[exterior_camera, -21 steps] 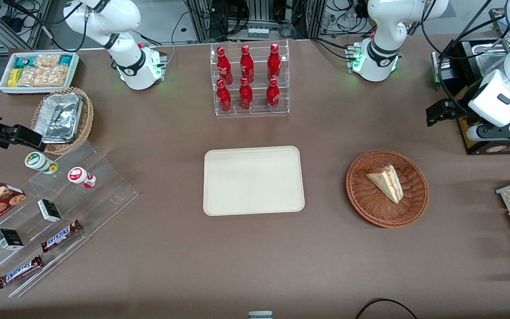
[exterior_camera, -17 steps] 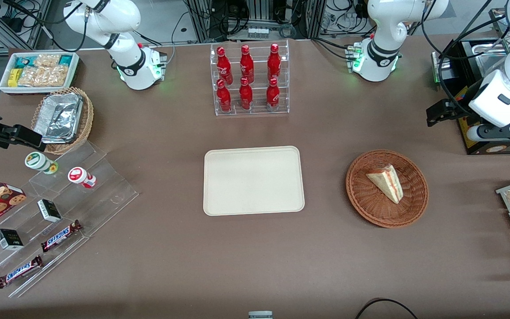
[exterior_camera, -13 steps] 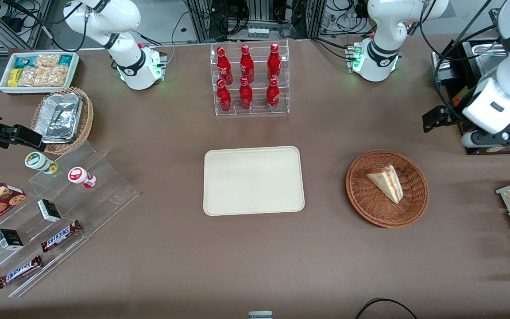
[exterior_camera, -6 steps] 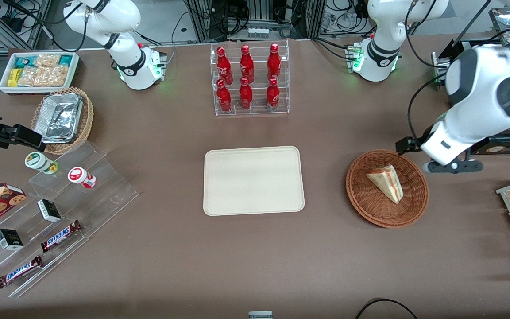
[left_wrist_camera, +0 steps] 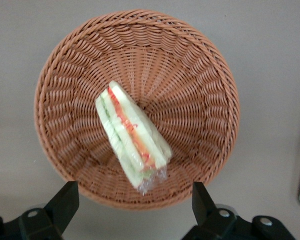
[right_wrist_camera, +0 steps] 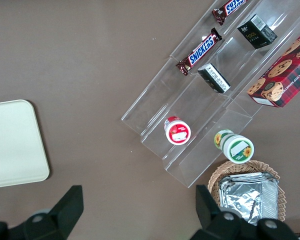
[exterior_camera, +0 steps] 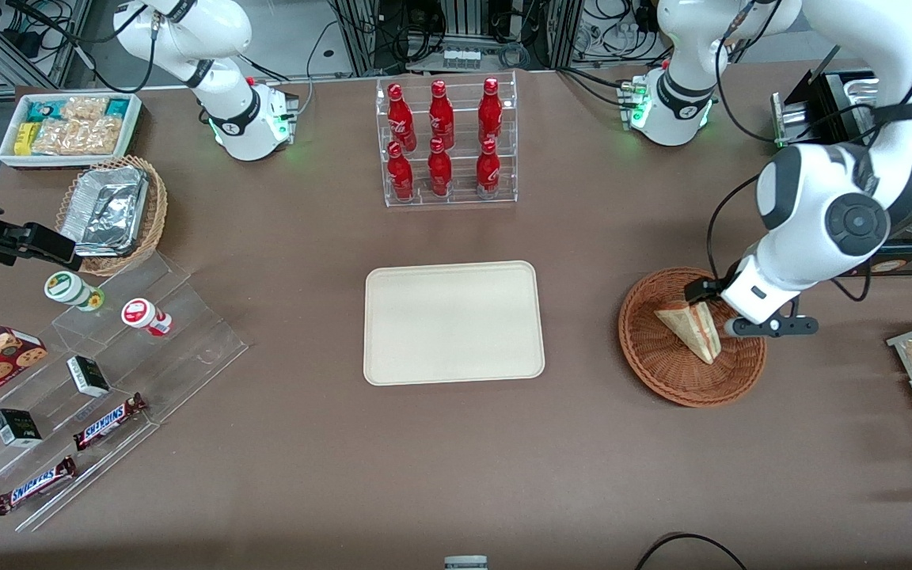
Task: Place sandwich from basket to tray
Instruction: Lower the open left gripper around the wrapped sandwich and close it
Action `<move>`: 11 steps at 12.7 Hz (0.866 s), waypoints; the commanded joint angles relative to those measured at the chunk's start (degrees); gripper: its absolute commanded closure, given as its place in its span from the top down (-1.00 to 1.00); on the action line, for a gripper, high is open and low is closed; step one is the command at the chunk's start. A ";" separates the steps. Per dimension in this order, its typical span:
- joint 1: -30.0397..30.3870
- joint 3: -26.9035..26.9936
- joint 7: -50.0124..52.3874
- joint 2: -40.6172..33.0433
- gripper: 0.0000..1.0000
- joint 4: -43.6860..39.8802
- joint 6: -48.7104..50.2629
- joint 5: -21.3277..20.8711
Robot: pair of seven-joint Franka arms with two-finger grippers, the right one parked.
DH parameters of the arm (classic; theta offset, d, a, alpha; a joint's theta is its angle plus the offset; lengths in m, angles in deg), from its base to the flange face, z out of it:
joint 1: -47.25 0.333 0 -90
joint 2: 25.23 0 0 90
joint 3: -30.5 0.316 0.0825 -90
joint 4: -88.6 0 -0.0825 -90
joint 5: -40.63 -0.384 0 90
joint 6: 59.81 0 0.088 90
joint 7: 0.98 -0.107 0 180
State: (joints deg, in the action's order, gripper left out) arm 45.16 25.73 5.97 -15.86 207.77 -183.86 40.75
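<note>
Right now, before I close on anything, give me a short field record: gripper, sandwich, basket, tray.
gripper: left arm's gripper, open, poised above the basket, holding nothing
sandwich: clear-wrapped triangular white-bread wedge with red and green filling, lying in the basket, ungrasped
basket: round reddish-brown wicker basket, toward the working arm's end of the table
tray: flat cream-beige rectangular tray, mid-table beside the basket, nothing on it

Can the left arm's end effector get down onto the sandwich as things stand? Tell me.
Probably yes: the end effector hangs open above the basket, and nothing covers the sandwich lying in it.
</note>
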 commanded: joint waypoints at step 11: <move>-0.10 -0.06 42.52 -0.40 1.00 5.81 -9.80 1.38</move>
State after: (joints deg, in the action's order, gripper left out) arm 45.21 25.78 46.34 -15.48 212.25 -191.97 41.21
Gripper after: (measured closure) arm 0.000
